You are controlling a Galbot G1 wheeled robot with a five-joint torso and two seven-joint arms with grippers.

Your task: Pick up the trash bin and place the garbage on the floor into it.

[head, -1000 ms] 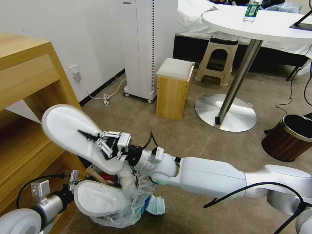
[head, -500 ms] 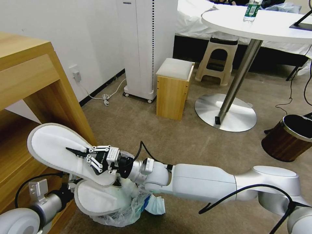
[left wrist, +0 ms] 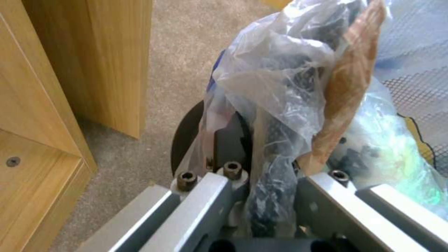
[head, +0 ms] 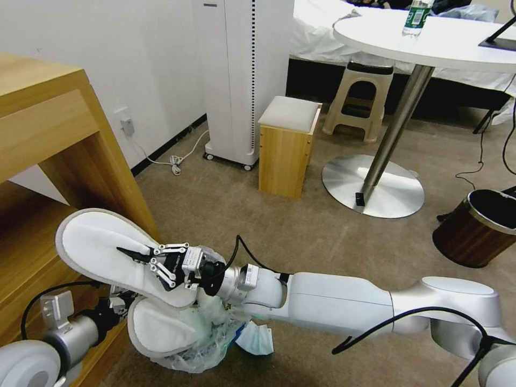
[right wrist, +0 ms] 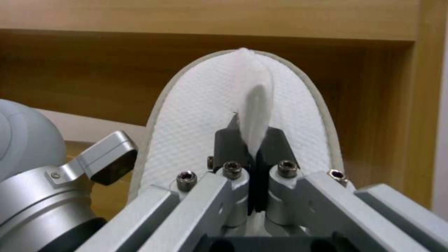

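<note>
Right gripper (head: 137, 252) clenched on a raised fold of the upper white slipper (head: 102, 247), pinched between the two dark fingertips (right wrist: 229, 140). Held tilted in the air, just above the trash bin (head: 204, 344) and very near the wooden shelf unit (head: 54, 140).

Left gripper (head: 115, 306) low at the robot's left side, closed on the trash bin at its edge. Probably gripping both the rim and the clear liner bag (left wrist: 280, 77), though hard to tell under the crinkled plastic. Bin itself just beside the shelf unit, close over the floor (head: 301, 226).

Already crowded inside: lower white slipper (head: 161, 325) sticking out over the rim, bag bulging around it. Light-blue mask (head: 255, 338) against the bag on the far side — impossible to say if hanging out or lying on the carpet.

Possible troubles from here:
- Released too high or off-centre, likely to land on the lower slipper and slide off to the floor — not much free opening left.
- Pushed down hard, likely to tip the bin or pull the liner out of the left grip.
- Swung further to the robot's left, likely to hit the shelf unit and twist out of the thin pinch.
- Mask easily left behind, if it is on the carpet.
</note>
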